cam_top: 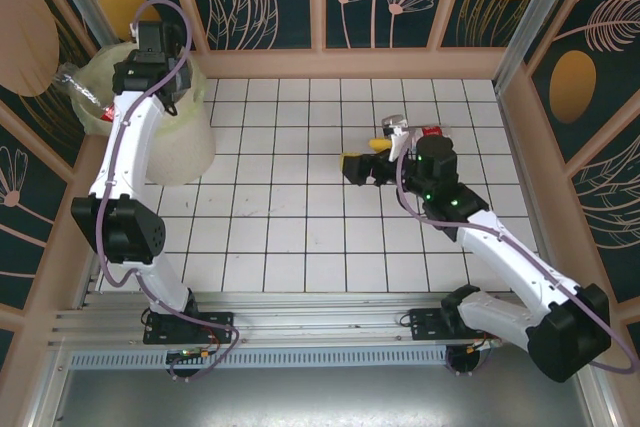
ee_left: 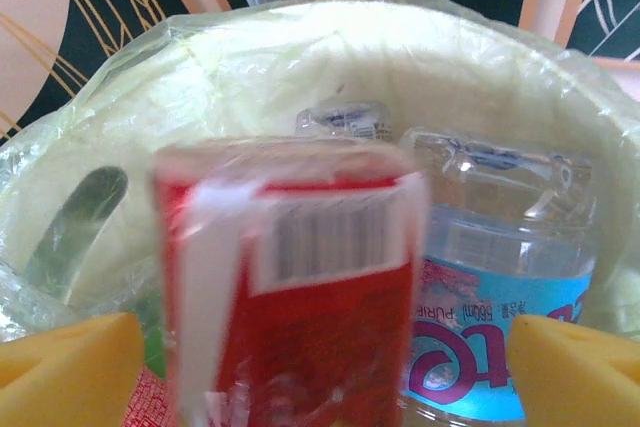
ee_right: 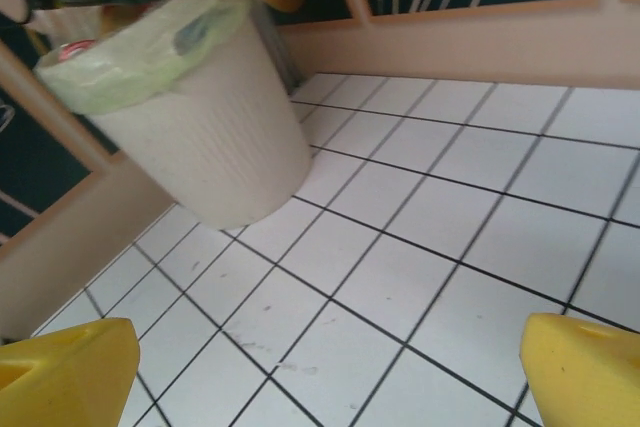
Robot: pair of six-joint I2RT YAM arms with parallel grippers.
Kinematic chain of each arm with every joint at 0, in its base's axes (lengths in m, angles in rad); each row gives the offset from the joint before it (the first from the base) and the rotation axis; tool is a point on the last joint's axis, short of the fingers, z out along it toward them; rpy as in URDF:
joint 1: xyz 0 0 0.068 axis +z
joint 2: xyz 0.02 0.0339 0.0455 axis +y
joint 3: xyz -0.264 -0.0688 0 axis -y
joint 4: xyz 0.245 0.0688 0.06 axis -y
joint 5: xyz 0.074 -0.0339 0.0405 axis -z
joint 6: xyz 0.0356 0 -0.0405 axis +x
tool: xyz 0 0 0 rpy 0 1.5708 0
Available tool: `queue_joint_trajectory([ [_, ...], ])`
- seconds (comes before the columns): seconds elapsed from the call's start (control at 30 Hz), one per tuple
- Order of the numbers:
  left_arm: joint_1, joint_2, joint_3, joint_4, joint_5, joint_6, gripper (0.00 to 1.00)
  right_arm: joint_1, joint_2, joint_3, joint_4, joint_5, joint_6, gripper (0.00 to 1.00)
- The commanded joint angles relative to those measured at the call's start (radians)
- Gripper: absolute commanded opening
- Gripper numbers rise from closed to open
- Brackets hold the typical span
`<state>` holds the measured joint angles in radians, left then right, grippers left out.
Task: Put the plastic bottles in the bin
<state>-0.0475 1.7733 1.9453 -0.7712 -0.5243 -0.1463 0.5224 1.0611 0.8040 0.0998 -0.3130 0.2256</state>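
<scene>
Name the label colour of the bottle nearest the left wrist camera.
Red; the bottle shows best in the left wrist view.

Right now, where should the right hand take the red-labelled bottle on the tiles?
Grip the red-labelled bottle across its clear body, coming from above: it lies flat, cap pointing right, so the open right hand can probably straddle its width.

In the left wrist view, the blue-labelled bottle [ee_left: 500,337] carries magenta capitals beginning "PUR", the rest of the word hidden; small white print just to their right looks like "550ml" but is too fine to be sure; larger magenta letters below are cut off by the picture's lower edge. The red-labelled bottle [ee_left: 300,337] bears a barcode [ee_left: 325,239] on a white panel; its bars show, but any digits are blurred beyond reading.
</scene>
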Motion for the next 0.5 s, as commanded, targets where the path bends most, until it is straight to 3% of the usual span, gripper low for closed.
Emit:
queue_joint_trajectory([
  [0.0,0.000,-0.054,0.033,-0.008,0.036,-0.036,0.99,-0.032,0.020,0.012,-0.019,0.117,0.066,0.98],
  [0.23,0.000,-0.223,-0.079,0.109,0.194,-0.082,0.99,-0.143,0.092,0.033,-0.078,0.214,0.165,0.98],
  [0.47,-0.002,-0.387,-0.293,0.269,0.615,-0.108,0.99,-0.322,0.178,0.038,-0.100,0.218,0.272,0.97],
])
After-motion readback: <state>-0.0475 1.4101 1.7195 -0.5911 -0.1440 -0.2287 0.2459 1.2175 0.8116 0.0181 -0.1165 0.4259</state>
